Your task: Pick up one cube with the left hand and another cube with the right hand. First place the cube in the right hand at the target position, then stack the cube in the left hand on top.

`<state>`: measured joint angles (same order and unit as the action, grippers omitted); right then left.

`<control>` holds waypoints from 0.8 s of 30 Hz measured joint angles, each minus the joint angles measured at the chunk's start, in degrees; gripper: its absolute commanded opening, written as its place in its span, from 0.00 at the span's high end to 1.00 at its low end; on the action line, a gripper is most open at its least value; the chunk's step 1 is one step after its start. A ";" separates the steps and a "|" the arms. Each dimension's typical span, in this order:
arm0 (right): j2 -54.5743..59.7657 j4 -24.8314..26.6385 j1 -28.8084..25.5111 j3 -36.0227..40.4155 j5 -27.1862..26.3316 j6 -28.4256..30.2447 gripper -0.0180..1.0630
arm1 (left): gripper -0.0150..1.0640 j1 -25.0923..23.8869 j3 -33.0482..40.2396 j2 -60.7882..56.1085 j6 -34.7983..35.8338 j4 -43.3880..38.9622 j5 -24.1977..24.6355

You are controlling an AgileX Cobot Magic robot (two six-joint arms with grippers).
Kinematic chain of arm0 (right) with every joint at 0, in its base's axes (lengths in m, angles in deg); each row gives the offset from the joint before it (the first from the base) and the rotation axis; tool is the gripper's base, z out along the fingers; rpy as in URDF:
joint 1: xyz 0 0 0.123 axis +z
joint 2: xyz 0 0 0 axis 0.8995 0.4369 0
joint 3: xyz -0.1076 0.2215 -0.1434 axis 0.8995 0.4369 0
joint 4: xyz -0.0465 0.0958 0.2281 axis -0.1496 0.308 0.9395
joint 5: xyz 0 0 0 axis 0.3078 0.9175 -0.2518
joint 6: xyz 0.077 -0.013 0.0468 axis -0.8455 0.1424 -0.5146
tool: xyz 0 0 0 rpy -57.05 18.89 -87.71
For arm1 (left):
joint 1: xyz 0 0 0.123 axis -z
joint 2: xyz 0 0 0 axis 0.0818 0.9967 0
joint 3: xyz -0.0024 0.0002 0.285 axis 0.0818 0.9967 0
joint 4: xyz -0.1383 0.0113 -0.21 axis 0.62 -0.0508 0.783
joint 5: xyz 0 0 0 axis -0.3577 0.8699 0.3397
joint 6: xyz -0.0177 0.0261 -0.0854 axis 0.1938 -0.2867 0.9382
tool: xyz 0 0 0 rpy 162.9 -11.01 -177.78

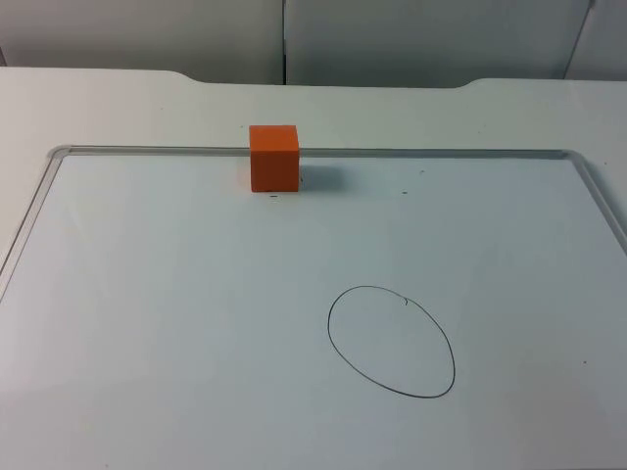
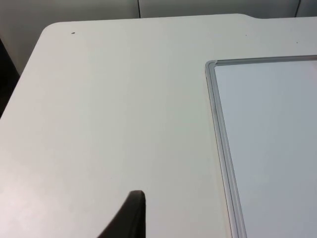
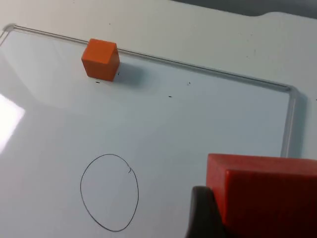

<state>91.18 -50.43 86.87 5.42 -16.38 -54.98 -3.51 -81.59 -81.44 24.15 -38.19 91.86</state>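
An orange cube (image 1: 273, 157) sits on the whiteboard against its far rim, left of centre; it is also seen in the right wrist view (image 3: 100, 59). A hand-drawn oval (image 1: 391, 341) marks a spot on the board's near right part, and appears again as the oval (image 3: 109, 192). My right gripper (image 3: 257, 218) is shut on a second, red-orange cube (image 3: 262, 188), held above the board's right side, with one black fingertip (image 3: 202, 210) against the cube's side. My left gripper (image 2: 131, 215) hangs over bare table, beside the board's far left corner.
The whiteboard (image 1: 196, 323) has a raised metal rim (image 1: 411, 151) all around; its corner (image 2: 212, 64) lies near the left gripper. The grey partition wall (image 1: 411, 39) closes the table's far side. A few small dark specks (image 1: 274, 196) dot the board near the orange cube.
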 measured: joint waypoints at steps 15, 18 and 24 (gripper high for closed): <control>0.00 0.10 0.00 0.66 -3.21 0.00 0.99 | 0.02 0.00 -10.81 13.77 -13.52 17.73 -12.72; 0.00 0.10 0.00 0.66 -3.69 0.00 0.99 | 0.02 0.00 -13.17 19.36 -17.80 20.74 -15.91; 0.00 0.10 0.00 0.66 -6.23 0.00 0.99 | 0.02 0.00 -21.72 36.04 -23.00 26.25 -21.58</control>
<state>91.18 -50.34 86.87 6.08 -22.62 -54.98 -3.51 -103.31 -45.41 1.16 -11.94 70.28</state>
